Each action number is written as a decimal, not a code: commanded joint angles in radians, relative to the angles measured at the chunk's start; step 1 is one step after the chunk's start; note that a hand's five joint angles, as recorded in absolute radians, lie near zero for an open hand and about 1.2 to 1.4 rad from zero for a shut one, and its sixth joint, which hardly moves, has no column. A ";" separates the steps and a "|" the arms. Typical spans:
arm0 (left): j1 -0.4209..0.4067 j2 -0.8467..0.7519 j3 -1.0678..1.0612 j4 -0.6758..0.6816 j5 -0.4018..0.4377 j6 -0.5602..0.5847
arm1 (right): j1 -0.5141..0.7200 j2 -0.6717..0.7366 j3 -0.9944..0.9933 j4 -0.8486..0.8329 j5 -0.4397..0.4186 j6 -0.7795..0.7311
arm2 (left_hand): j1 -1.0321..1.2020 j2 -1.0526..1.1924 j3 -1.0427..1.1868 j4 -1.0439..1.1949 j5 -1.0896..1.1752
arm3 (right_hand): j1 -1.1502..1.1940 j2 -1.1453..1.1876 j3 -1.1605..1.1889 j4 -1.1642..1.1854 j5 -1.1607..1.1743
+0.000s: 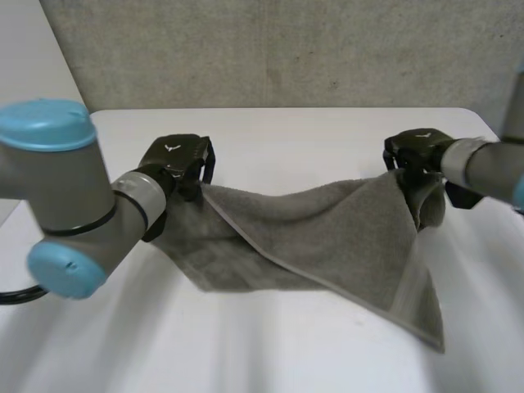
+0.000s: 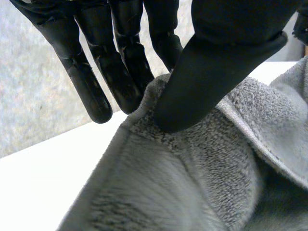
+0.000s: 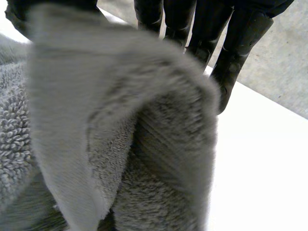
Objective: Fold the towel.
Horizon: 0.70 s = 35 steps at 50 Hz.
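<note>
Towel: up off the worktop [image 1: 270,135]! The grey towel [image 1: 327,229] is slung between both hands across the middle, its sagging belly low toward the near edge and seemingly brushing the surface.
Left hand: the left hand [image 1: 176,160] is toward the left edge, on a top corner. In its wrist view the thumb [image 2: 202,82] presses the hem against straight fingers [image 2: 91,86], so that is a pinch on the cloth.
Right hand: the right hand [image 1: 417,151] is toward the right edge, on the other top corner. The cloth bunches in a thick fold in front of its fingers [image 3: 236,53] and appears clamped there.
Step in hand: most likely carrying the held edge over to lay one half on the other.
Doing it well: keep both hands level and well apart so the top edge stays taut. Let the hanging edge settle first, then lay the held edge square on it. Hold both pinches until the cloth lies flat.
Watch out: the right side hangs lower and twisted, so it could land skewed.
</note>
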 commanded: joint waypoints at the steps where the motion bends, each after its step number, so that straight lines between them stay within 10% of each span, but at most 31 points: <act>1: 0.037 -0.171 0.200 0.005 -0.066 0.003 | 0.055 0.098 -0.029 -0.325 0.146 -0.030 | 0.192 0.180 0.181 0.179 0.358 | -1.140 -1.124 -1.159 -1.152 -1.145; 18: 0.091 -0.188 0.204 0.008 -0.127 0.001 | 0.065 -0.521 0.740 -0.399 0.170 -0.045 | 0.192 0.180 0.181 0.179 0.358 | -1.140 -1.124 -1.159 -1.152 -1.145; 35: 0.085 -0.182 0.172 0.008 -0.129 -0.003 | 0.141 -0.588 1.167 -0.566 0.112 -0.027 | 0.192 0.180 0.181 0.179 0.358 | -1.077 -1.061 -1.096 -1.088 -1.082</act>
